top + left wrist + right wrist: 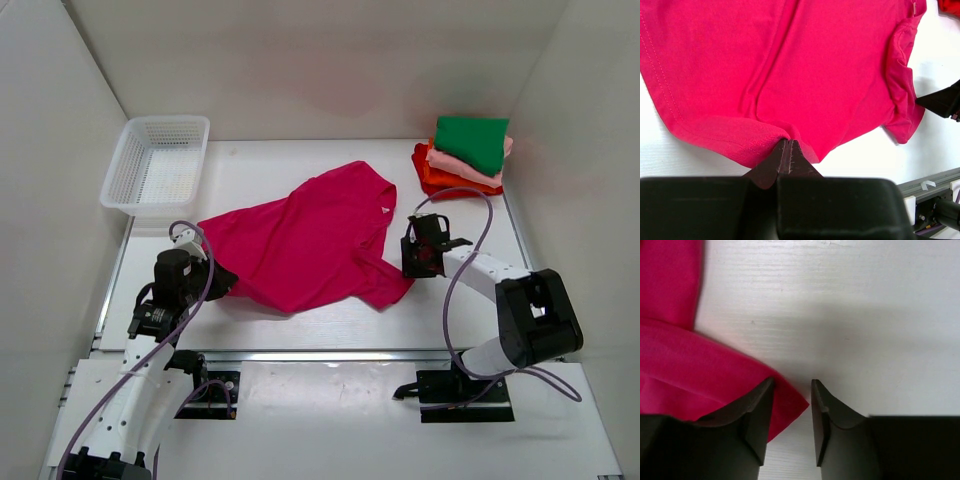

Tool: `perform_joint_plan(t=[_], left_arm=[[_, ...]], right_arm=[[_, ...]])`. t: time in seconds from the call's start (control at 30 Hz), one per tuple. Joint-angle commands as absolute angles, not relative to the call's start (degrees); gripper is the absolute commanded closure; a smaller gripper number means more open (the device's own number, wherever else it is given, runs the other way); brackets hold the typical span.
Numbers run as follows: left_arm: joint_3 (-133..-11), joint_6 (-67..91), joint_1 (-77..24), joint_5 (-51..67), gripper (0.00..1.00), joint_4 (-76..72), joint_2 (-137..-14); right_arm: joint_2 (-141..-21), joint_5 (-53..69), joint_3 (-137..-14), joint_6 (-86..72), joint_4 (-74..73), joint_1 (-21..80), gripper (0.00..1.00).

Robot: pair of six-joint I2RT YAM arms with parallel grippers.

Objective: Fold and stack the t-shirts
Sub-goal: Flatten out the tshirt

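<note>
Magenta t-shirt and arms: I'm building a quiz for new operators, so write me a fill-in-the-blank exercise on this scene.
1. The left gripper has its jaws ____ on the edge of the magenta t-shirt.
2. The right gripper has its jaws ____ at a corner of that shirt.
3. The topmost shirt on the folded stack is ____.
4. The white mesh basket sits at the far ____ corner of the table.
Missing words: shut; open; green; left.

Plain magenta-pink t-shirt (310,240) at the black left claw (789,143), same black on the right claw (792,405). Past the right claw: green folded shirt (472,142) over a light pink one (441,157), then orange-red ones (455,181). White mesh basket (155,165) beyond the left claw, white surface (250,165).
</note>
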State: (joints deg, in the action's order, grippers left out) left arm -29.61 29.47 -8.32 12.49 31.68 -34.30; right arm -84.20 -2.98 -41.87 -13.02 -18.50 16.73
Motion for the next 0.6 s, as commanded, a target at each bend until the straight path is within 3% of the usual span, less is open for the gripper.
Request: perform_joint_plan(t=[0.0, 0.17, 0.43, 0.5, 0.53, 0.57], left_arm=[[-29.9, 29.4, -8.3, 13.2, 1.0, 31.2, -33.5], [-29.6, 29.9, -8.1, 13.1, 1.0, 30.9, -33.3], [-30.0, 29.7, -8.8, 12.5, 1.0, 32.0, -31.8], [-30.3, 29.7, -8.6, 12.8, 1.0, 32.2, -32.0], [-30.2, 29.6, -8.8, 12.6, 1.0, 32.7, -32.1], [-30.4, 29.6, -8.4, 12.0, 1.0, 32.5, -32.0]], right_arm=[[-81.8, 1.4, -38.2, -14.6, -22.8, 15.7, 0.63], [-79.4, 1.0, -38.4, -14.9, -25.3, 17.1, 0.56], [-89.2, -2.6, -41.2, -13.4, -24.2, 19.4, 0.55], [-91.0, -2.8, -42.4, -13.5, -24.9, 20.3, 0.63], [-91.8, -2.2, -43.1, -13.4, -25.8, 20.5, 0.87], [-92.6, -2.1, -44.4, -13.3, -27.9, 20.7, 0.99]])
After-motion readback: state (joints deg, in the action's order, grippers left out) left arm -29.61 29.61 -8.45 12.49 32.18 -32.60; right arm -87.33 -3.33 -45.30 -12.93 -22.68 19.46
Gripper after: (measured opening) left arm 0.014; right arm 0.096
